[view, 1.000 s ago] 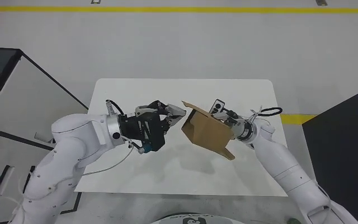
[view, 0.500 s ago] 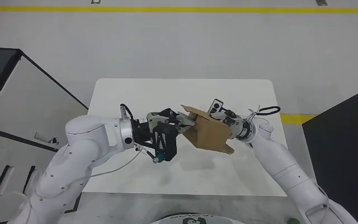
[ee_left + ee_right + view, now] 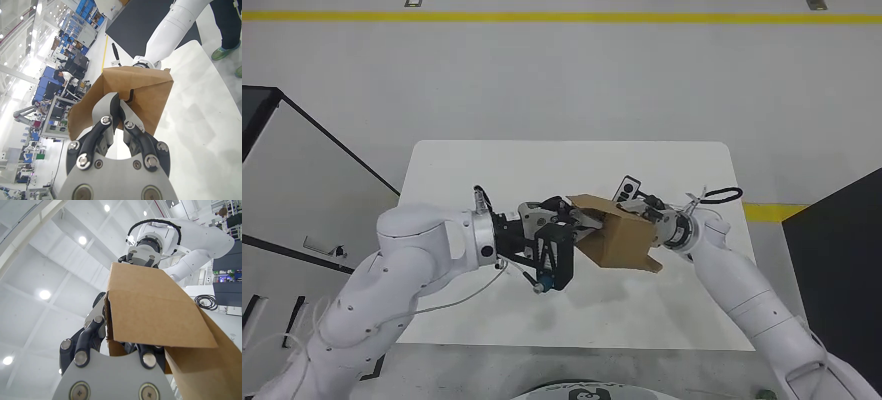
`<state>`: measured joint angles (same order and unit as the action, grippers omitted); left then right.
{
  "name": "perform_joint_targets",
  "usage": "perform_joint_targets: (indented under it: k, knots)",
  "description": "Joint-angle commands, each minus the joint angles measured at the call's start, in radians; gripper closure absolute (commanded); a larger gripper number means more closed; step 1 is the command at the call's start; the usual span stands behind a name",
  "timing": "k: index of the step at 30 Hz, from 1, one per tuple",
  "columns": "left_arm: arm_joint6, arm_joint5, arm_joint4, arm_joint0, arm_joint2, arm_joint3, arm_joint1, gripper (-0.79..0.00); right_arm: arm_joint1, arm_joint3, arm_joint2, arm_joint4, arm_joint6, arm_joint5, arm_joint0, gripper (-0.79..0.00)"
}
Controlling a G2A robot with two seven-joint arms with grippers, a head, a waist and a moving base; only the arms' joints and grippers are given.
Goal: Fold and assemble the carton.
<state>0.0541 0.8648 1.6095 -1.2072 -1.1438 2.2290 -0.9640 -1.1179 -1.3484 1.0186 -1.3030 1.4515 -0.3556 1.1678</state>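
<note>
A brown carton [image 3: 620, 238] is held above the middle of the white table [image 3: 492, 170], between both arms. My right gripper [image 3: 644, 213] is shut on the carton's far wall; in the right wrist view the cardboard [image 3: 151, 313] runs between its fingers [image 3: 95, 313] and hides the tips. My left gripper [image 3: 580, 226] is at the carton's opposite, open end. Its fingers are shut together [image 3: 116, 100], tips pressed against a slotted end flap of the carton [image 3: 143, 91]. The left gripper [image 3: 140, 260] also shows beyond the carton's far edge in the right wrist view.
A small black device [image 3: 630, 187] is mounted on the right gripper's wrist, and a black cable loop [image 3: 727, 197] sits by the right wrist. A dark cabinet [image 3: 262, 130] stands off the table's left side, a dark panel [image 3: 842, 240] off its right.
My left gripper has travelled right to the carton's open end and now touches its flap. The upright flap still sticks out and the carton sits much as before. The right gripper kept its hold.
</note>
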Motion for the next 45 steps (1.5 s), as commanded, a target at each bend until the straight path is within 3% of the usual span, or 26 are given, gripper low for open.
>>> perform_joint_targets:
  k: [1,14,26,36,45]
  knots:
    - [0.004,0.0,0.0,0.002,-0.001,0.0,0.0,0.0,0.0,0.004,0.003,0.001,0.002,0.0,0.0,0.0]
    - [0.031,0.02,0.027,0.03,0.049,0.0,-0.005,0.0,-0.009,0.013,0.005,0.005,0.002,-0.008,0.001,0.0]
    - [0.013,0.011,-0.03,0.028,-0.001,-0.006,-0.002,0.0,-0.012,0.023,0.016,0.02,0.017,0.004,-0.004,0.0]
    - [0.013,0.028,-0.022,0.045,0.039,-0.014,-0.006,0.0,-0.019,0.016,0.009,0.035,0.022,0.009,-0.006,0.0]
    - [0.025,0.019,-0.039,0.04,-0.013,-0.004,-0.002,0.0,-0.02,0.023,0.027,0.035,0.033,0.02,-0.003,0.0]
